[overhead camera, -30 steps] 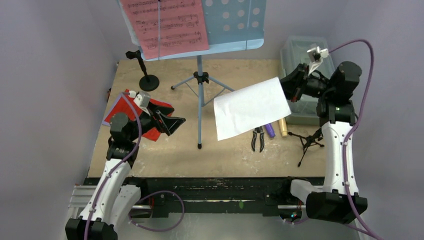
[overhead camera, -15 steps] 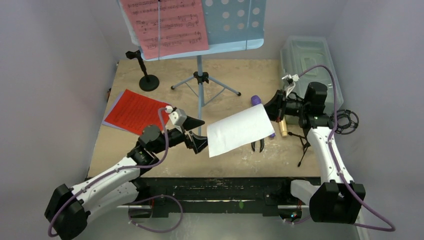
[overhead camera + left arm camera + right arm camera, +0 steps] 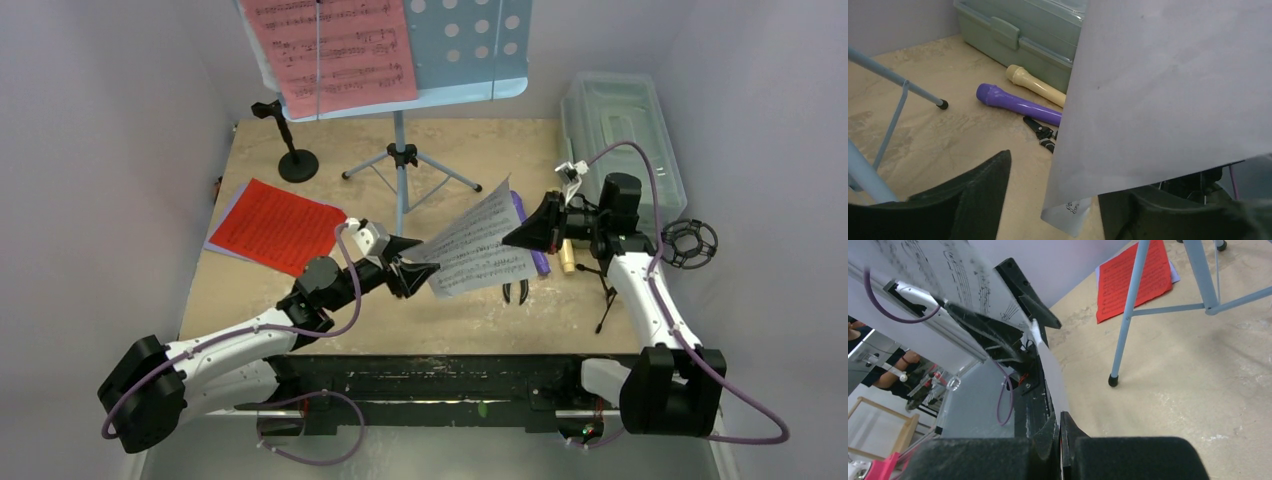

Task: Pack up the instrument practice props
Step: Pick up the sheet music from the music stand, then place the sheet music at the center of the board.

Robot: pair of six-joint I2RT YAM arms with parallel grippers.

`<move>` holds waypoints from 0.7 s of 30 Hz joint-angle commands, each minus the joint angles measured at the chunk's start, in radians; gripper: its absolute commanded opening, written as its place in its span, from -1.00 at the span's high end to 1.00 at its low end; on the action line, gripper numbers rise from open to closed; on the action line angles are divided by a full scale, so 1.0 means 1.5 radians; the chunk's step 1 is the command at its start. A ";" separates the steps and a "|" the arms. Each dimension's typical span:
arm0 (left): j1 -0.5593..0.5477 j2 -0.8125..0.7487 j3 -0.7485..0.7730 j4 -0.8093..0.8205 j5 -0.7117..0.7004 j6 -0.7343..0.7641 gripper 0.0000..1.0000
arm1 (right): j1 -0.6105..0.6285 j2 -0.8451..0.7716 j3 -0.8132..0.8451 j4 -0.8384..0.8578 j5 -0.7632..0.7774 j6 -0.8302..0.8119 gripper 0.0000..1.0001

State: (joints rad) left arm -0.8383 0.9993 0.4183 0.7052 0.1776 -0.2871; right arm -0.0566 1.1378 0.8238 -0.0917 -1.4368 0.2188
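Light-blue music stand (image 3: 399, 180) taken as reference throughout; its desk carries a pink page (image 3: 330, 50)

White sheet-music page (image 3: 475, 250): held in the air just to the right-arm side of the stand's pole, above the table, tilted, spanning between both arms; judged very light, thin and limp, with no stiffness of its own; likely to sag, curl or crease if carried by one corner, and to tear if the two arms pull apart; best taken at the margins, on opposite edges, with a flat pinch and little force

Right gripper (image 3: 522, 232): jaws pressed together on the page's edge farthest from the stand

Left gripper (image 3: 412, 272): at the page's edge nearest the stand; jaws spread, one either side of the lower corner, a gap showing, so not judged to be pinching

Views compared: top view shows the printed staves and both arms at once; left wrist view shows only the blank underside, and beneath it the purple microphone (image 3: 1018, 104), the cream microphone (image 3: 1035, 85) and black pliers (image 3: 1040, 134), all beyond the stand's right foot; right wrist view alone shows the closed jaws edge-on, and the red page (image 3: 1135, 282) on the stand's far side
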 commanded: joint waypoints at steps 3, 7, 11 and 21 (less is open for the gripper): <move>-0.002 0.003 0.020 0.008 -0.027 -0.015 0.39 | 0.004 0.036 0.017 -0.109 -0.028 -0.166 1.00; -0.002 0.006 0.024 -0.014 -0.027 -0.032 0.98 | 0.004 0.048 0.028 -0.166 -0.029 -0.238 1.00; -0.002 -0.003 0.026 -0.041 -0.044 -0.044 1.00 | 0.004 0.045 0.018 -0.169 -0.031 -0.260 1.00; -0.001 -0.014 0.070 -0.160 -0.087 -0.064 1.00 | 0.004 0.001 -0.008 -0.183 -0.004 -0.329 -0.08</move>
State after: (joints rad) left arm -0.8383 1.0016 0.4492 0.5327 0.0845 -0.3603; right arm -0.0532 1.1900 0.8234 -0.3534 -1.4551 -0.1986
